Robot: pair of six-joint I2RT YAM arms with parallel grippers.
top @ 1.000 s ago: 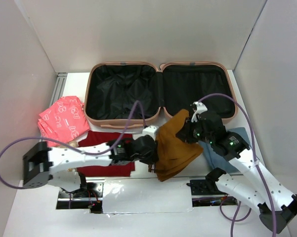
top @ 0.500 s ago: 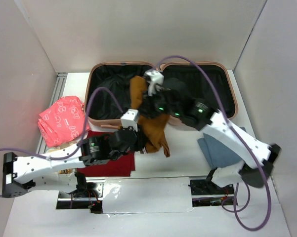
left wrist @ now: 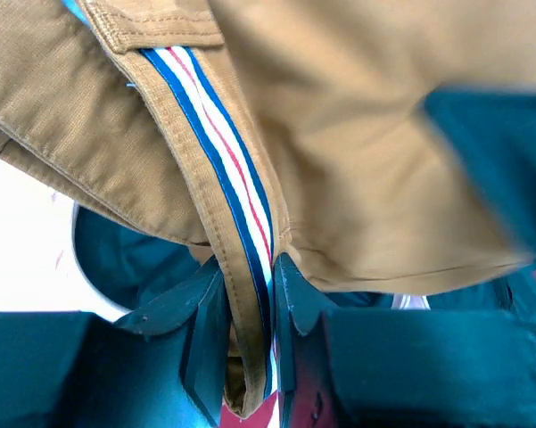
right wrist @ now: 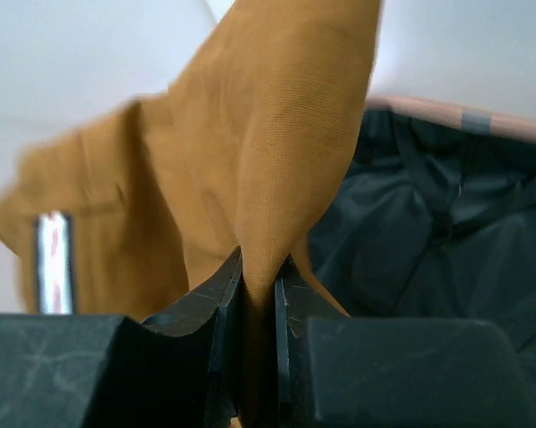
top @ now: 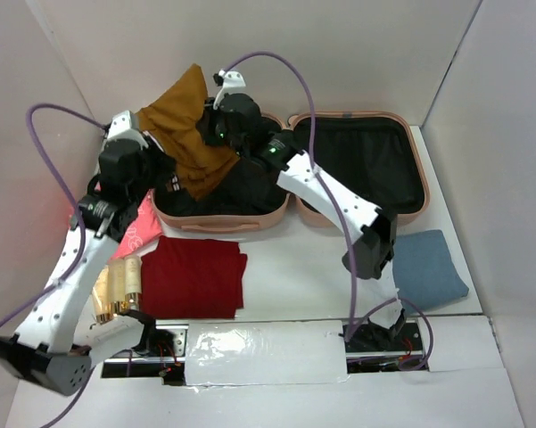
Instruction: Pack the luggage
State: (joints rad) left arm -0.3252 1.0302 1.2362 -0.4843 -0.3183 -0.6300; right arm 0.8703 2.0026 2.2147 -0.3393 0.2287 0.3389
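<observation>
From above, you see the luggage (top: 357, 116) lying open at the table's far side. A brown garment (top: 192, 125) hangs over its left half, between the left gripper (top: 165, 169) and the right gripper (top: 216, 132). In your left wrist view, the jaws are clamped on the garment's striped band (left wrist: 223, 160). In your right wrist view, the jaws pinch a fold of the garment, with the luggage's black lining behind.

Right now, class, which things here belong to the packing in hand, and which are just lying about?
In hand: suitcase, open; brown garment, held above it; left gripper and right gripper, both shut on the garment.

Lying about: red cloth, pink cloth, blue cloth, gold bundle, all untouched.
</observation>
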